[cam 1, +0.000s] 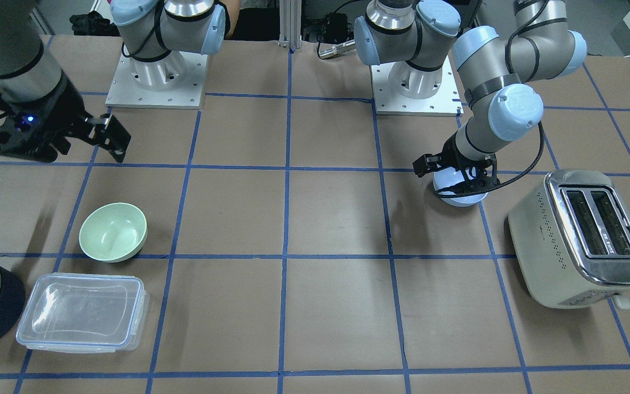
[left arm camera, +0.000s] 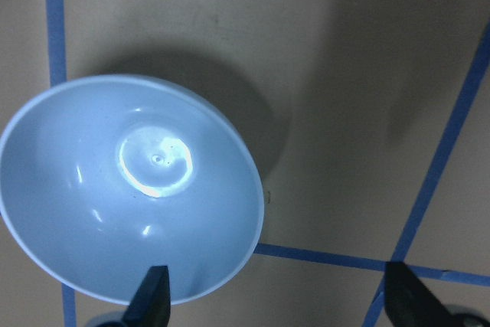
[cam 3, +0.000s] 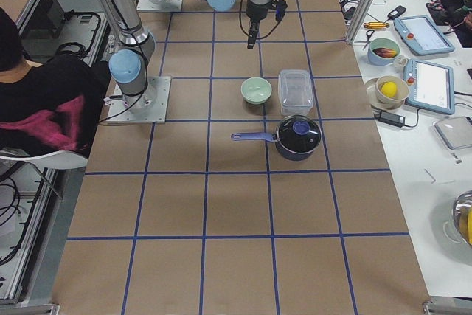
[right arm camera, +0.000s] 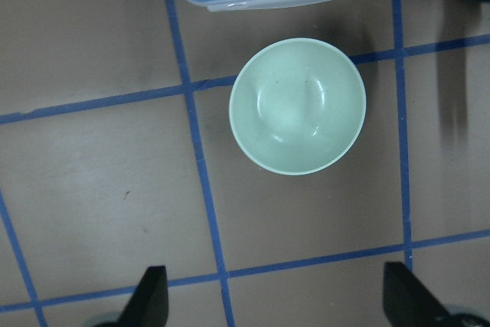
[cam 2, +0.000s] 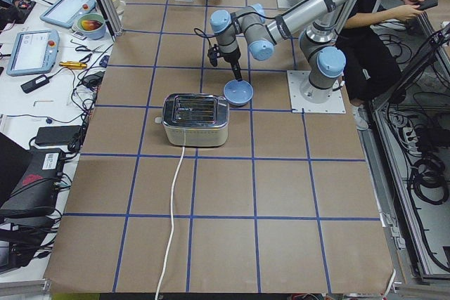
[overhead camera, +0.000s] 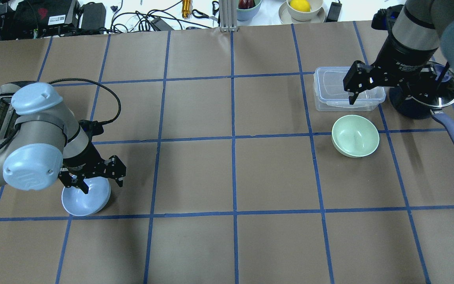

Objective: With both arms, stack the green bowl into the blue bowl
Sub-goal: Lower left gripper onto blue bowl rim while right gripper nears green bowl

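Observation:
The blue bowl (overhead camera: 86,199) sits on the table at my left side, beside the toaster; it also shows in the front view (cam 1: 460,198). My left gripper (overhead camera: 93,180) is low over it and open. In the left wrist view (left arm camera: 279,304) one finger (left arm camera: 155,296) is over the bowl's near rim (left arm camera: 130,189) and the other is outside it. The green bowl (overhead camera: 355,135) sits upright and empty on my right side. My right gripper (overhead camera: 396,83) hangs high above the table, open and empty; the right wrist view (right arm camera: 276,304) looks down on the green bowl (right arm camera: 297,106).
A cream toaster (cam 1: 580,235) stands left of the blue bowl. A clear lidded container (overhead camera: 343,92) and a dark navy saucepan (overhead camera: 424,98) with a purple-blue handle (overhead camera: 453,136) lie just beyond the green bowl. Blue tape lines grid the brown table.

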Robot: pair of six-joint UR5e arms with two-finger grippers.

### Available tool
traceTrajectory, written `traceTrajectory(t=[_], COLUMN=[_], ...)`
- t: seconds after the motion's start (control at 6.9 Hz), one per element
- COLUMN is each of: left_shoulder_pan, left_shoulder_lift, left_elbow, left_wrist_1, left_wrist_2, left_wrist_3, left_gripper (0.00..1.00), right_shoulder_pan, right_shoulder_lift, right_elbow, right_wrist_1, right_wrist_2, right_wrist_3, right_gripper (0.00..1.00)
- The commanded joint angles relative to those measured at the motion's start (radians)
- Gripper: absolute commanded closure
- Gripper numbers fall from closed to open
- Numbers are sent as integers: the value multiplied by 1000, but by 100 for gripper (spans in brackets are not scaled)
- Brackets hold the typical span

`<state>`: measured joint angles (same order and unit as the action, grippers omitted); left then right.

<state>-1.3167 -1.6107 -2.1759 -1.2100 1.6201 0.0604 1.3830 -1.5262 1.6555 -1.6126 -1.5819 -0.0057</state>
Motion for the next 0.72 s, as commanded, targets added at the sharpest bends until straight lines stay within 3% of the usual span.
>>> traceTrajectory(t=[0.0, 0.14, 0.29, 0.58], left_shoulder_pan=[2, 2, 2, -19], left_shoulder_lift=[-35, -47, -54, -57], left_elbow=[-56, -58, -62, -51], left_wrist_1=[97, 124, 124, 133], left_wrist_2=[15, 96, 98, 95], left_wrist_3=[10, 50, 59, 55], left_gripper=[30, 73, 100, 100], right_shoulder_pan=[-126, -137, -139, -139], right_shoulder_lift=[120, 162, 191, 265], right_elbow=[16, 33, 67, 150], right_wrist_1=[-125, -191, -240, -384], right_wrist_2=[10, 10, 13, 10], right_wrist_3=[-54, -59, -63, -63], right_gripper=[0, 0, 0, 0])
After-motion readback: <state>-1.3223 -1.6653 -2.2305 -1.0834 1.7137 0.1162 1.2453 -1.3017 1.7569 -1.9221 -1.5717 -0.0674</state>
